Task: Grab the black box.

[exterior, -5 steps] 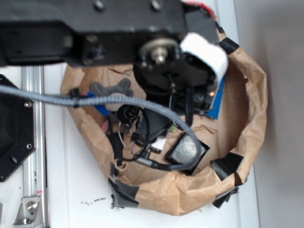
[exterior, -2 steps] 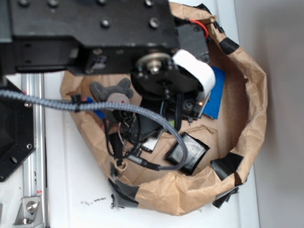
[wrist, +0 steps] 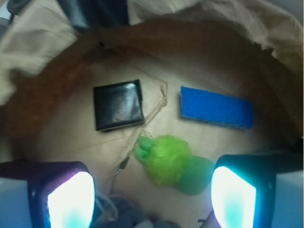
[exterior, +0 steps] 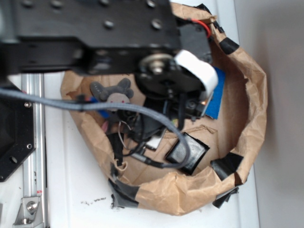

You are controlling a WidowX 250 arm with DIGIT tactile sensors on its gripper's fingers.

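Note:
The black box is a small flat glossy square lying on the brown paper floor, left of centre in the wrist view. In the exterior view the black box lies at the front of the paper nest, partly crossed by a grey cable. My gripper hangs above the floor, open wide, with its glowing pads at the bottom corners and nothing between them. The box lies ahead of the left finger, clear of it. From outside, the arm hides the gripper itself.
A green plush toy lies just ahead between the fingers. A blue sponge lies to the right. A grey plush sits at the left of the nest. Crumpled brown paper walls with black tape patches ring everything.
The arm has come down a little, with the cable still crossing the black box. The box itself has not moved.

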